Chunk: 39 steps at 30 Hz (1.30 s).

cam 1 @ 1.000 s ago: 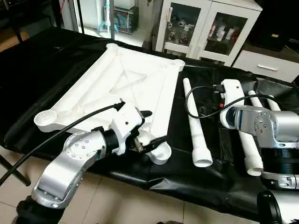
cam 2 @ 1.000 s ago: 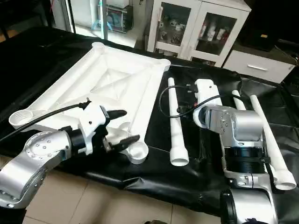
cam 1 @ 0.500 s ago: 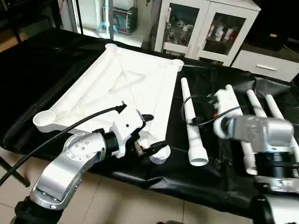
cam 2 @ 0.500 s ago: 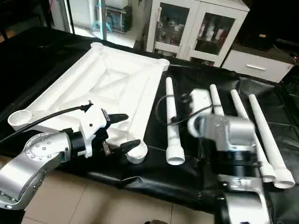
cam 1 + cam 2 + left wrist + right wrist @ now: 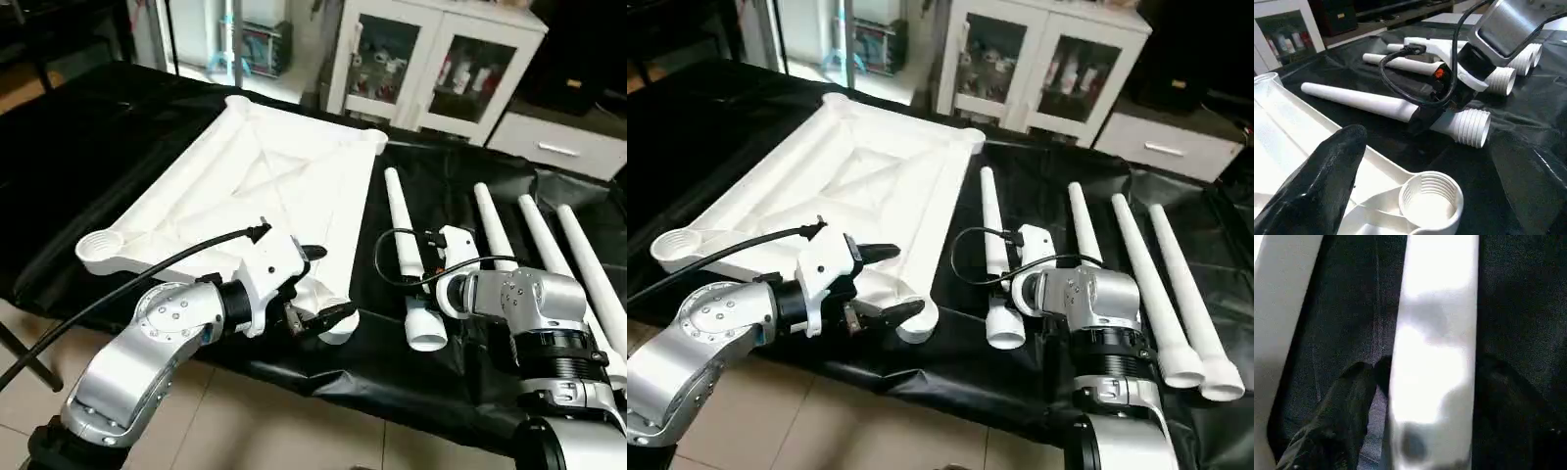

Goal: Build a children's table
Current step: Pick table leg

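- Lying underside up on the black table cover [image 5: 88, 117], the white tabletop [image 5: 265, 176] shows its X ribs; its near round corner socket [image 5: 1431, 200] sits between the spread black fingers [image 5: 1322, 181] of the left gripper [image 5: 315, 286], which is wide open and holds nothing
- four white legs lie side by side to the tabletop's right; the leftmost leg [image 5: 993, 250] runs between the right gripper's [image 5: 1425, 396] parted fingers [image 5: 1334, 421]; whether they press on it I cannot tell
- the other three legs [image 5: 1141, 269] lie beyond the right arm, apart from both grippers
- a black cable [image 5: 147, 269] loops over the left forearm; a white glass-door cabinet [image 5: 436, 64] stands behind the table
- the right forearm hides the near end of the second leg from the left
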{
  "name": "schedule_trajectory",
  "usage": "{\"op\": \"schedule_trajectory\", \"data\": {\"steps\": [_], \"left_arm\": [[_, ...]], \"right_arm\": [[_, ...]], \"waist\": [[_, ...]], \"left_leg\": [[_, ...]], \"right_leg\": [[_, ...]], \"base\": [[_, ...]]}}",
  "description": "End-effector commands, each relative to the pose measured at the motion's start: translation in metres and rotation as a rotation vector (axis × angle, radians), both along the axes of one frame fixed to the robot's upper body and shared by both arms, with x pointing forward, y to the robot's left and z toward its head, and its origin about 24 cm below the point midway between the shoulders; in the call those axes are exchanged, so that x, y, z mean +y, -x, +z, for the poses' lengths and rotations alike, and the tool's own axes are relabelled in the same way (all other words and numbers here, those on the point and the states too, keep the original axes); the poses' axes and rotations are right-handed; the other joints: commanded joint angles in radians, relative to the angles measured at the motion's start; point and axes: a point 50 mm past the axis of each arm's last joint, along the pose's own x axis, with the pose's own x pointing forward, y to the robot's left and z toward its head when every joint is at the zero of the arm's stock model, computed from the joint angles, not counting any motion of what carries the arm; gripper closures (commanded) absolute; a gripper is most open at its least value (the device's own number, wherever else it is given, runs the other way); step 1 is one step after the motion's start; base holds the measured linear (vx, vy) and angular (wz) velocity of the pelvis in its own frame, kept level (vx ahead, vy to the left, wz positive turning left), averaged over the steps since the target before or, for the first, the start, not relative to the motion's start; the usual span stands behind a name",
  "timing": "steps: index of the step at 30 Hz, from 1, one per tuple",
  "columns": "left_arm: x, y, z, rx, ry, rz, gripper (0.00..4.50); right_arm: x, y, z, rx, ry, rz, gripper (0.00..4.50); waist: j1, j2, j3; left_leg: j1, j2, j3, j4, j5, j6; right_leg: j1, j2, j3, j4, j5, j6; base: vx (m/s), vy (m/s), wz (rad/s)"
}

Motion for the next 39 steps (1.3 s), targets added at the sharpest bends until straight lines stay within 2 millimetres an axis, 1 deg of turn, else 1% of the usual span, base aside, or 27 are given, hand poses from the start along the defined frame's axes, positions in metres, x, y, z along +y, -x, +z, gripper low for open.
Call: {"op": "schedule_trajectory", "data": {"steps": [1,2,4,5,11,12,13,14,16,17,19,20,21,25,26,27,28,29,30,32,33,34,35,36,37,38,39], "left_arm": [[0.000,0.002,0.003,-0.006,0.002,-0.002,0.00],[0.000,0.002,0.003,-0.007,0.003,0.001,0.00],[0.001,0.000,0.002,-0.008,0.006,0.010,0.00],[0.000,-0.001,0.002,-0.010,0.002,0.016,0.00],[-0.001,-0.004,0.006,-0.032,0.009,0.017,0.00],[0.000,-0.005,0.005,-0.032,0.004,0.020,0.00],[0.000,-0.005,0.005,-0.032,0.001,0.020,0.00],[-0.002,-0.005,0.006,-0.033,0.005,0.012,0.00],[-0.004,-0.006,0.008,-0.033,0.021,-0.001,0.00],[-0.006,-0.008,0.007,-0.034,0.030,0.000,0.00],[-0.006,-0.011,0.006,-0.039,0.021,0.018,0.00],[-0.006,-0.012,0.006,-0.041,0.017,0.022,0.00],[-0.008,-0.012,0.008,-0.039,0.047,0.030,0.00],[-0.013,-0.013,0.012,-0.040,0.091,0.034,0.00],[-0.012,-0.019,0.013,-0.055,0.103,0.084,0.00],[-0.012,-0.028,0.018,-0.070,0.135,0.158,0.00],[-0.012,-0.034,0.024,-0.064,0.189,0.206,0.00],[-0.012,-0.039,0.028,-0.056,0.229,0.241,0.00],[-0.012,-0.047,0.038,-0.034,0.328,0.301,0.00],[-0.017,-0.057,0.062,0.016,0.531,0.349,0.00],[-0.021,-0.060,0.066,0.055,0.590,0.322,0.00],[-0.026,-0.064,0.067,0.091,0.622,0.321,0.00],[-0.028,-0.066,0.067,0.097,0.622,0.328,0.00],[-0.035,-0.073,0.071,0.130,0.634,0.340,0.00],[-0.038,-0.076,0.073,0.142,0.640,0.343,0.00],[-0.041,-0.077,0.076,0.156,0.658,0.335,0.00],[-0.046,-0.078,0.079,0.172,0.678,0.320,0.00]], "right_arm": [[-0.014,0.004,-0.007,0.045,0.010,-0.052,1.44],[-0.015,0.003,-0.006,0.040,0.002,-0.055,1.53],[-0.016,0.001,-0.004,0.017,-0.018,-0.073,1.77],[-0.018,0.000,-0.002,0.000,-0.034,-0.093,1.84],[-0.022,-0.003,0.008,-0.052,-0.070,-0.129,2.28],[-0.022,-0.002,0.009,-0.057,-0.080,-0.137,2.54],[-0.023,-0.002,0.009,-0.059,-0.087,-0.142,2.54],[-0.024,-0.001,0.010,-0.066,-0.090,-0.143,2.61],[-0.025,-0.001,0.012,-0.088,-0.091,-0.143,2.63],[-0.026,-0.001,0.013,-0.112,-0.094,-0.150,2.65],[-0.028,-0.001,0.014,-0.161,-0.079,-0.183,2.66],[-0.029,-0.001,0.014,-0.171,-0.072,-0.190,2.66],[-0.027,0.000,0.016,-0.173,-0.070,-0.163,2.66],[-0.028,0.002,0.019,-0.175,-0.081,-0.156,2.66],[-0.032,0.000,0.023,-0.221,-0.058,-0.159,2.66],[-0.036,-0.001,0.032,-0.287,-0.043,-0.157,2.66],[-0.039,-0.002,0.040,-0.342,-0.036,-0.147,2.66],[-0.040,-0.003,0.047,-0.383,-0.030,-0.139,2.66],[-0.041,-0.003,0.062,-0.481,-0.008,-0.105,2.66],[-0.032,-0.001,0.100,-0.724,0.061,0.033,2.66],[-0.020,0.001,0.109,-0.796,0.047,0.111,2.67],[-0.012,0.002,0.116,-0.862,0.062,0.154,2.67],[-0.010,0.002,0.116,-0.870,0.072,0.158,2.67],[0.001,0.002,0.122,-0.911,0.097,0.198,2.67],[0.006,0.002,0.124,-0.923,0.103,0.217,2.67],[0.013,0.003,0.126,-0.948,0.086,0.234,2.67],[0.023,0.006,0.131,-0.991,0.073,0.273,2.67]], "waist": [[-0.001,0.018,-0.051],[0.001,0.023,-0.051],[0.004,0.026,-0.054],[0.004,0.019,-0.055],[0.004,0.026,-0.058],[0.007,0.041,-0.057],[0.004,0.036,-0.057],[0.007,0.050,-0.058],[0.007,0.042,-0.058],[0.005,0.029,-0.058],[0.011,0.051,-0.057],[0.008,0.045,-0.056],[0.007,0.050,-0.056],[0.006,0.045,-0.054],[0.005,0.044,-0.054],[0.004,0.037,-0.054],[0.006,0.039,-0.053],[0.009,0.035,-0.053],[0.007,0.024,-0.056],[0.017,0.029,-0.055],[0.020,0.038,-0.049],[0.013,0.029,-0.047],[0.015,0.028,-0.054],[0.010,0.014,-0.053],[0.009,0.022,-0.051],[0.006,0.022,-0.050],[0.007,0.039,-0.059]], "left_leg": [[-0.014,-0.008,0.026,-0.084,-0.139,-0.034],[-0.013,-0.008,0.025,-0.085,-0.144,-0.036],[-0.014,-0.009,0.024,-0.085,-0.144,-0.037],[-0.016,-0.009,0.025,-0.084,-0.137,-0.035],[-0.019,-0.010,0.024,-0.083,-0.099,-0.035],[-0.017,-0.011,0.023,-0.084,-0.097,-0.036],[-0.019,-0.012,0.024,-0.083,-0.098,-0.036],[-0.017,-0.012,0.023,-0.084,-0.099,-0.038],[-0.017,-0.012,0.025,-0.082,-0.092,-0.030],[-0.020,-0.013,0.028,-0.081,-0.081,-0.023],[-0.019,-0.012,0.026,-0.082,-0.073,-0.022],[-0.020,-0.011,0.028,-0.081,-0.075,-0.023],[-0.019,-0.012,0.027,-0.082,-0.083,-0.024],[-0.019,-0.012,0.026,-0.083,-0.100,-0.020],[-0.019,-0.012,0.026,-0.083,-0.102,-0.018],[-0.020,-0.012,0.028,-0.081,-0.107,-0.015],[-0.021,-0.011,0.028,-0.082,-0.109,-0.015],[-0.019,-0.013,0.030,-0.079,-0.107,-0.008],[-0.021,-0.012,0.033,-0.075,-0.099,-0.005],[-0.028,-0.014,0.028,-0.074,-0.078,0.000],[-0.023,-0.013,0.028,-0.074,-0.081,0.009],[-0.029,-0.016,0.031,-0.074,-0.091,0.019],[-0.035,-0.017,0.026,-0.072,-0.082,0.028],[-0.035,-0.018,0.027,-0.071,-0.069,0.042],[-0.034,-0.019,0.026,-0.073,-0.072,0.048],[-0.033,-0.018,0.026,-0.073,-0.080,0.050],[-0.026,-0.017,0.025,-0.071,-0.088,0.045]], "right_leg": [[0.064,-0.024,0.023,-0.072,-0.327,-0.093],[0.062,-0.024,0.023,-0.072,-0.327,-0.091],[0.063,-0.023,0.022,-0.071,-0.316,-0.088],[0.065,-0.022,0.021,-0.071,-0.304,-0.090],[0.071,-0.021,0.021,-0.064,-0.235,-0.111],[0.071,-0.022,0.022,-0.061,-0.227,-0.118],[0.074,-0.021,0.021,-0.062,-0.221,-0.120],[0.074,-0.021,0.021,-0.061,-0.215,-0.124],[0.075,-0.019,0.022,-0.062,-0.198,-0.133],[0.077,-0.019,0.022,-0.063,-0.202,-0.137],[0.076,-0.024,0.024,-0.062,-0.210,-0.140],[0.075,-0.023,0.024,-0.065,-0.213,-0.136],[0.077,-0.020,0.023,-0.066,-0.217,-0.133],[0.076,-0.021,0.023,-0.068,-0.244,-0.131],[0.075,-0.021,0.023,-0.069,-0.252,-0.128],[0.074,-0.019,0.023,-0.072,-0.264,-0.119],[0.076,-0.021,0.023,-0.073,-0.271,-0.118],[0.075,-0.020,0.024,-0.077,-0.277,-0.109],[0.078,-0.020,0.025,-0.076,-0.271,-0.114],[0.084,-0.024,0.024,-0.074,-0.260,-0.114],[0.074,-0.023,0.024,-0.076,-0.241,-0.117],[0.076,-0.020,0.024,-0.080,-0.250,-0.115],[0.083,-0.023,0.021,-0.079,-0.266,-0.105],[0.078,-0.020,0.020,-0.081,-0.274,-0.092],[0.075,-0.019,0.020,-0.084,-0.300,-0.082],[0.073,-0.018,0.020,-0.086,-0.312,-0.078],[0.071,-0.019,0.019,-0.086,-0.307,-0.084]], "base": [[0.000,0.000,0.00],[0.000,0.000,0.00],[0.000,0.000,0.00],[0.000,0.000,0.00],[0.000,0.000,0.00],[0.000,0.000,0.00],[0.000,0.000,0.00],[0.000,0.000,0.00],[0.000,0.000,0.00],[0.000,0.000,0.00],[0.000,0.000,0.00],[0.000,0.000,0.00],[0.000,0.000,0.00],[0.000,0.000,0.00],[0.000,0.000,0.00],[0.000,0.000,0.00],[0.000,0.000,0.00],[0.000,0.000,0.00],[0.000,0.000,0.00],[0.000,0.000,0.00],[0.000,0.000,0.00],[0.000,0.000,0.00],[0.000,0.000,0.00],[0.000,0.000,0.00],[0.000,0.000,0.00],[0.000,0.000,0.00],[0.000,0.000,0.00]]}}
